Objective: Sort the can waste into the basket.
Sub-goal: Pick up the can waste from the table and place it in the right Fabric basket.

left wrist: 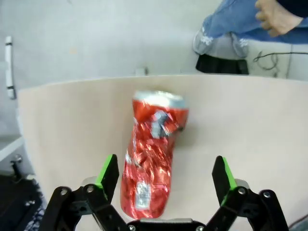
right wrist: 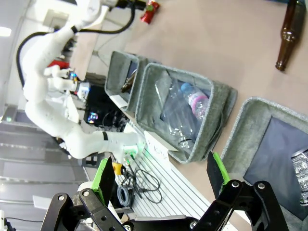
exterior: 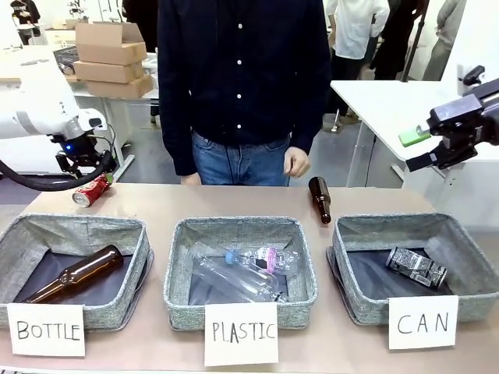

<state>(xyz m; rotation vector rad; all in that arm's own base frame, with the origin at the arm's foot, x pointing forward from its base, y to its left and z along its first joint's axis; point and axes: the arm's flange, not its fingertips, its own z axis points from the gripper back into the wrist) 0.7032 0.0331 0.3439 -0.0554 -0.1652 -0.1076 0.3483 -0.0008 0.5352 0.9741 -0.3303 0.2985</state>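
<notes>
Table [exterior: 234, 201] | basket [exterior: 352, 300]: patterned can [exterior: 416, 267] | left end effector [left wrist: 166, 166] apart around red can [left wrist: 154, 144] | right end effector [right wrist: 161, 166] apart

Red can [left wrist: 151, 159]: crumpled red foil sheen with white flecks, silver end.
Second can [exterior: 417, 267]: silver-and-black pattern.
Basket [exterior: 468, 257]: grey woven fabric, dark lining.
Card [exterior: 422, 322]: white, "CAN" handwritten in black.
Glass bottle [exterior: 320, 199]: dark brown.
Plastic bottles [exterior: 249, 269]: clear, one with a blue cap and pink label.
Surface [exterior: 234, 204]: pale tan.
Left gripper [left wrist: 166, 166]: black, with green pads [left wrist: 107, 169].
Left arm [exterior: 31, 109]: white.
Person's shirt [exterior: 242, 70]: dark navy, pale buttons.
Jeans [exterior: 238, 160]: blue.
</notes>
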